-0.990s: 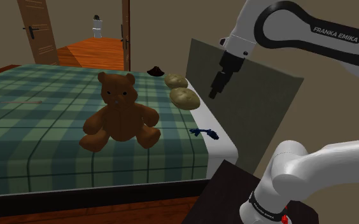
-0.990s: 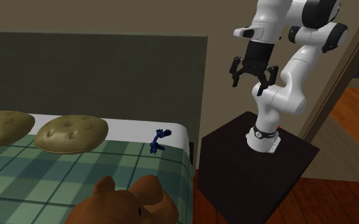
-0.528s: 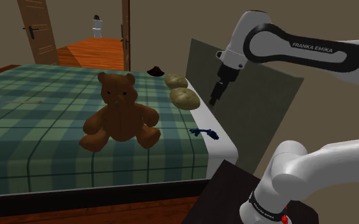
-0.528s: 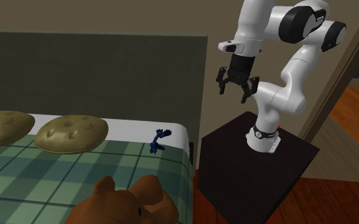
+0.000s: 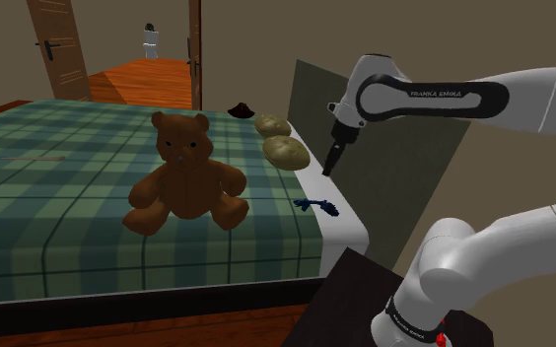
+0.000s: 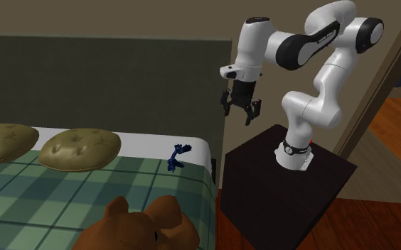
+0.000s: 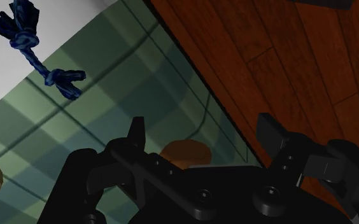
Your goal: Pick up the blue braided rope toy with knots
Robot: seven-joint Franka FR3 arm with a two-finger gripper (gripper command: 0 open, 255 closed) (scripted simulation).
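The jaws stand wide with nothing between them. The gripper (image 6: 237, 113) hangs in open air above the bed's (image 6: 50, 199) side edge, where the plaid cover meets the floor (image 7: 286, 63). The rope (image 6: 178, 157) lies lower and well apart, near the bed's corner where white sheet meets plaid, clear of the pillow (image 6: 78, 148) and the bear (image 5: 182, 173).
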